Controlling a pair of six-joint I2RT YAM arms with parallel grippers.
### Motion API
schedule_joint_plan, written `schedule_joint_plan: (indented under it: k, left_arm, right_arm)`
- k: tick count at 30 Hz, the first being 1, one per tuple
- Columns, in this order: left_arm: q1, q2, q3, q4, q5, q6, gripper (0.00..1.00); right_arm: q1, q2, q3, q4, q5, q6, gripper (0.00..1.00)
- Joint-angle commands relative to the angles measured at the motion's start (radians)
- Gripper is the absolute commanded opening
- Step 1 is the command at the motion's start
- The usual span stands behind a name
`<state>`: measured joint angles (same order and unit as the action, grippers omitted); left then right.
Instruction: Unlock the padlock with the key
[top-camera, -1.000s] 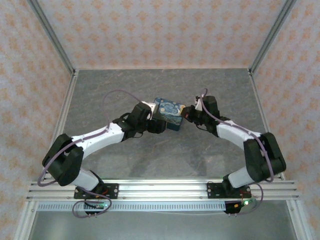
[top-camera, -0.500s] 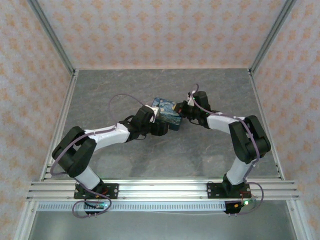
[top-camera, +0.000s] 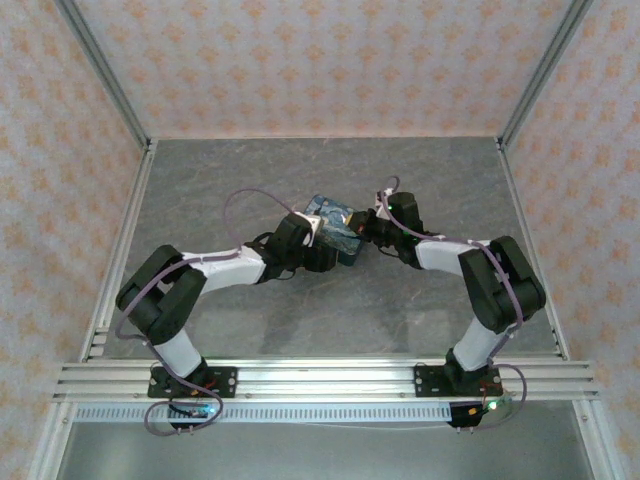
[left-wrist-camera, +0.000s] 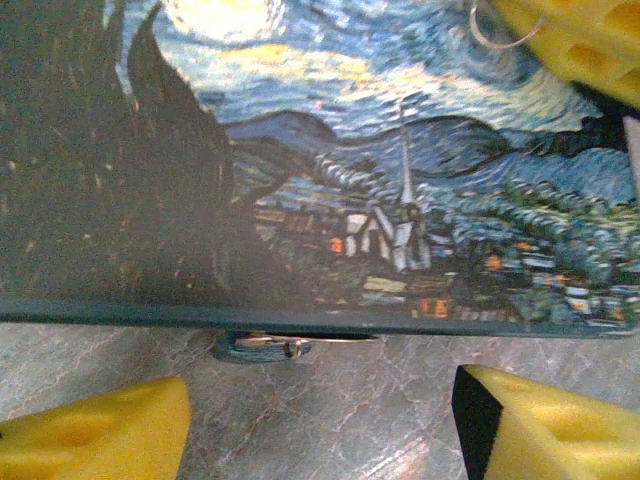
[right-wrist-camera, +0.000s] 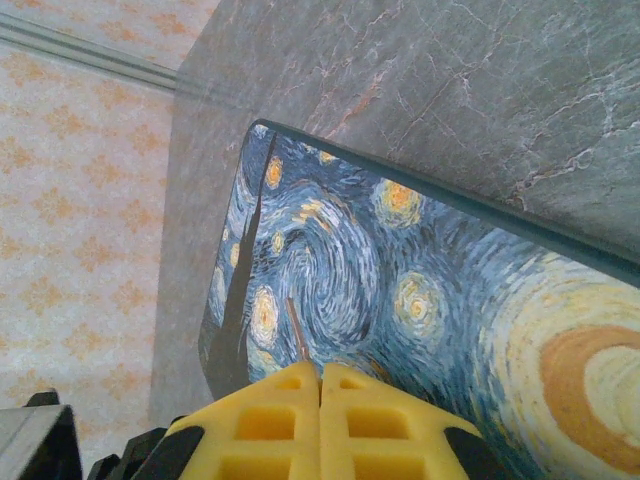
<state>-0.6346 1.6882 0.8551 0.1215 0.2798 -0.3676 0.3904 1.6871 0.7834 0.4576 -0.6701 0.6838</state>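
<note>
The key is a thin sliver sticking out of my right gripper, whose yellow pads are shut on it, just over the starry-night tin. In the top view the right gripper is at the tin's right end and my left gripper at its near side. The left gripper is open, its fingers spread on either side of bare table below the tin's front edge. A small metal fitting pokes out under that edge; I cannot tell whether it is the padlock.
The tin's painted lid takes up most of the left wrist view. A thin silvery wire loop lies beside the right gripper's yellow pad. Grey marbled table lies around, with patterned walls and an aluminium frame rail at the near edge.
The right gripper has moved left, up against the tin's right end. The left arm's elbow has folded in towards its base, and its jaws have narrowed somewhat.
</note>
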Motion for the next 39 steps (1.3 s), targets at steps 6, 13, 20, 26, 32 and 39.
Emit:
schedule_joint_plan:
  k: [6, 13, 20, 26, 32, 39]
  left_arm:
    - [-0.003, 0.017, -0.029, 0.064, -0.041, 0.08, 0.67]
    - [-0.003, 0.032, -0.056, 0.123, -0.081, 0.118, 0.66]
    - [-0.004, 0.066, -0.056, 0.158, -0.104, 0.137, 0.64]
    - [-0.002, 0.105, -0.035, 0.183, -0.093, 0.133, 0.6]
    - [-0.002, 0.127, -0.032, 0.217, -0.093, 0.119, 0.57]
    - [-0.005, 0.117, -0.043, 0.248, -0.07, 0.078, 0.51]
  right_arm:
    - [0.011, 0.0, -0.016, -0.08, 0.022, -0.018, 0.0]
    - [0.01, 0.004, -0.014, -0.08, 0.028, -0.022, 0.0]
    - [0.01, 0.008, -0.01, -0.102, 0.026, -0.03, 0.0]
    - [0.01, 0.004, -0.007, -0.112, 0.027, -0.038, 0.0]
    - [0.012, 0.002, -0.004, -0.115, 0.024, -0.038, 0.0]
    - [0.011, -0.003, -0.004, -0.12, 0.026, -0.041, 0.0]
